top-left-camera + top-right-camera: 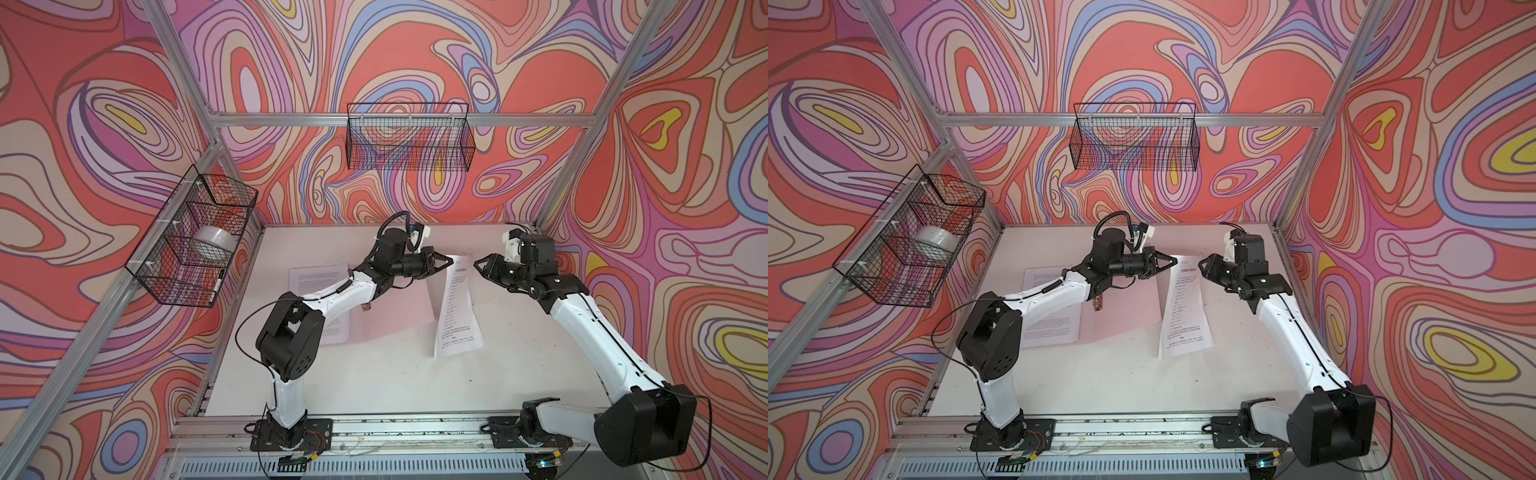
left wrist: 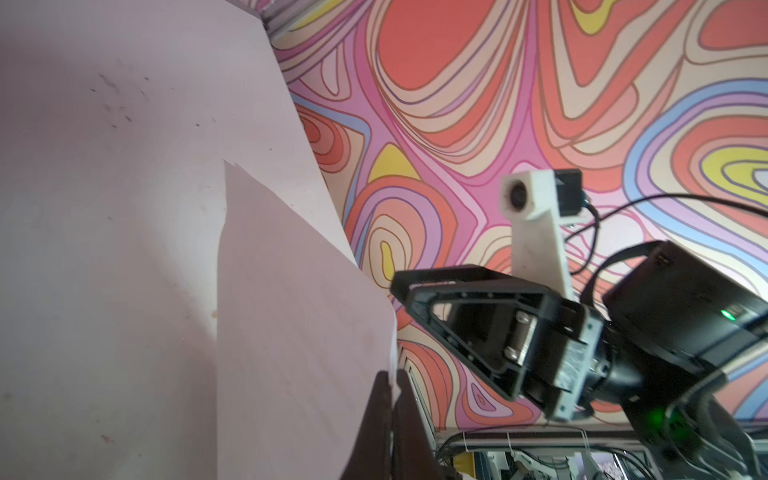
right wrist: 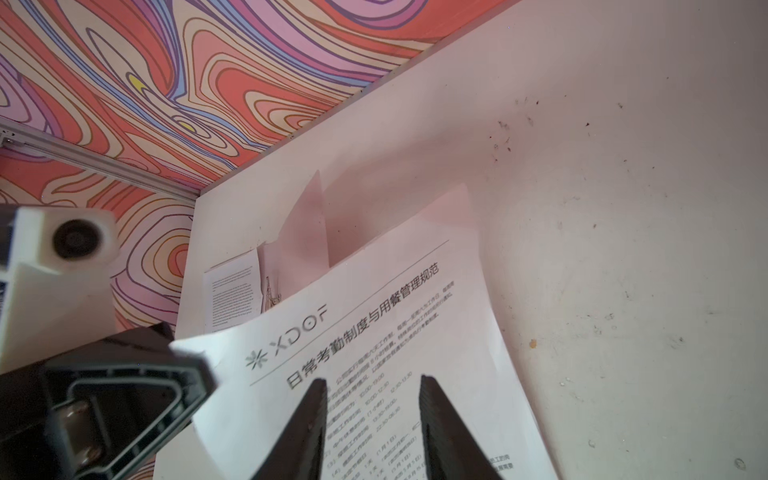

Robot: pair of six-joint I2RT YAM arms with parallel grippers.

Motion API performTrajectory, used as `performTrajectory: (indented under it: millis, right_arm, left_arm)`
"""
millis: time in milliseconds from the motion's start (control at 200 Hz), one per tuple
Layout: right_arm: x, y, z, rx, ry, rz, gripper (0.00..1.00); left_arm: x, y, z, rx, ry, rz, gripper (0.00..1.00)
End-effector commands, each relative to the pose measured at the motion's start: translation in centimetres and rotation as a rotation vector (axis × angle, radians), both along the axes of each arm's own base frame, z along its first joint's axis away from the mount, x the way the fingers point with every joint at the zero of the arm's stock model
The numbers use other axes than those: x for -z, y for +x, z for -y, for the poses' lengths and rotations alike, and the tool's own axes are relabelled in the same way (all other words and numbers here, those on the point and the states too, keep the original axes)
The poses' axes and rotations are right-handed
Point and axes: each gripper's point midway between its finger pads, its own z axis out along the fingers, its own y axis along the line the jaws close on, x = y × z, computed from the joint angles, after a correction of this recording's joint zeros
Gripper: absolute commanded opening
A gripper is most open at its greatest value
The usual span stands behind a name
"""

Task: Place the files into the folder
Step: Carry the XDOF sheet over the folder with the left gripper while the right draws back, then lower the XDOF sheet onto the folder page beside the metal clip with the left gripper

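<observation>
Pale pink card, the folder [image 1: 401,309] lies open on the white table [image 1: 374,382], its right half raised, with a small metal clip [image 1: 366,307] at its middle fold. A printed white sheet [image 1: 312,277] rests on the folder's left half, partly hidden under the left arm.

A second printed sheet [image 1: 457,311] hangs just beside the folder's right edge. Its upper corner is lifted above the table, beyond the folder's far right corner, and it curves down so that its lower end reaches the table near the folder's near right corner. Both top views show it this way [image 1: 1185,309].

The left gripper [image 1: 451,261] is clenched on that raised corner. In the left wrist view its dark fingers [image 2: 384,419] are pressed together with the paper's edge [image 2: 291,332] pinched between them.

The right gripper [image 1: 478,266] sits on the side of the hanging sheet away from the folder, close to the paper's top edge. Its jaws stand apart and grasp nothing. In the right wrist view the two fingers [image 3: 309,432] are clearly separated, with the sheet's heading and lines of text [image 3: 374,324] visible beyond the gap, and the left gripper [image 3: 195,370] grips the sheet's corner.
</observation>
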Motion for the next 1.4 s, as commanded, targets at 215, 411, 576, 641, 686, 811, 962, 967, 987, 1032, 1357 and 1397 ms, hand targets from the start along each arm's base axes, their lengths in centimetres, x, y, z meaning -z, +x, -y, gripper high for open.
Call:
performTrajectory:
  millis: [215,411,576,641,686,811,962,967,987,1032,1357,1397]
  right_arm:
    - [-1.9,-0.9,0.6,0.024,0.001,0.022,0.39]
    - [-2.3,-1.0,-0.3,-0.008,0.045,0.027,0.38]
    - [-2.7,-1.1,-0.4,-0.016,0.049,0.038,0.38]
    - [-2.5,-1.1,-0.6,-0.030,0.054,0.027,0.38]
    - [-2.3,-1.1,-0.8,-0.039,0.062,0.018,0.38]
    - [-1.1,-1.0,-1.4,-0.056,0.089,-0.008,0.38]
    - [0.0,-0.8,-1.4,-0.051,0.092,-0.027,0.37]
    - [0.1,-0.8,-1.4,-0.050,0.092,-0.029,0.37]
    - [0.2,-0.8,-1.5,-0.052,0.092,-0.032,0.37]
    - [0.3,-0.7,-1.8,-0.063,0.090,-0.036,0.36]
    - [4.4,0.0,-6.3,-0.152,-0.025,-0.119,0.36]
    - [4.8,0.1,-6.4,-0.152,-0.027,-0.128,0.36]
  left_arm:
    - [-8.8,-6.7,-2.7,0.031,-0.029,0.130,0.00]
    - [-9.1,-5.1,-5.8,-0.008,0.081,0.193,0.00]
    - [-7.2,-1.6,-9.5,-0.090,0.154,0.197,0.00]
    - [-6.0,0.0,-11.1,-0.117,0.195,0.199,0.00]
    - [-4.7,1.4,-12.2,-0.148,0.239,0.192,0.00]
    - [-0.5,4.9,-14.7,-0.201,0.388,0.168,0.00]
    - [4.0,8.7,-16.2,-0.234,0.452,0.118,0.00]
    - [4.0,8.8,-16.3,-0.236,0.453,0.119,0.00]
    - [4.5,9.2,-16.4,-0.237,0.456,0.114,0.00]
    - [5.5,10.0,-16.7,-0.241,0.460,0.109,0.00]
    - [10.3,12.3,-18.8,-0.220,0.569,0.081,0.00]
    - [10.7,12.6,-19.3,-0.224,0.583,0.079,0.00]
